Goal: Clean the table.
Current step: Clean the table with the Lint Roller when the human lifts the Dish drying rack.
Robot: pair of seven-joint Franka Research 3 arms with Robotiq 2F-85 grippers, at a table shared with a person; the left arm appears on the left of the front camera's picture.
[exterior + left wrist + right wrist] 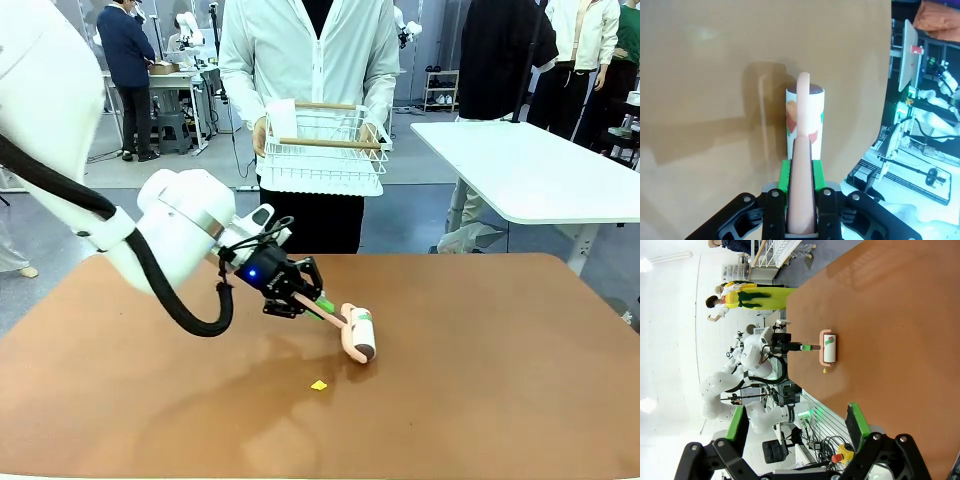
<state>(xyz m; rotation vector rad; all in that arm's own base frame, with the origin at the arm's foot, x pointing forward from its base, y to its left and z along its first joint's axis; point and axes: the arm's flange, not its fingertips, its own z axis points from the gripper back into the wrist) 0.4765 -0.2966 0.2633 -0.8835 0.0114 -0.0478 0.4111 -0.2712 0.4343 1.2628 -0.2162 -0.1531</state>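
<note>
1. Left gripper: jaws clamped on the pink handle of the lint roller. In the left wrist view the green pads press that handle from both sides.
2. The table fills the near half of the front view, a wide brown top. The roller's drum rests on it about mid-table.
3. A yellow scrap lies on the table nearer than the drum and slightly left of it, not touching it. Risk: a stroke that runs straight left or right passes beside the scrap and leaves it behind. The stroke likely has to come toward the near edge.
4. Risk: the handle is slim and looks smooth. If the arm bears down hard, the handle may twist or slip between the pads. The drum would then tip onto one end and only part of the sticky sheet would touch the table.
5. Risk: with too little pressure the drum may skid rather than turn. It would then push the scrap ahead of it, perhaps off the near edge.
6. Right gripper: jaws apart, nothing between them, well apart from the roller. Risk of the arms clashing looks low unless the left arm sweeps far right.
7. A person at the far side holds a white wire rack, clear of the table. A long stroke toward the far edge would bring the arm toward them.
</note>
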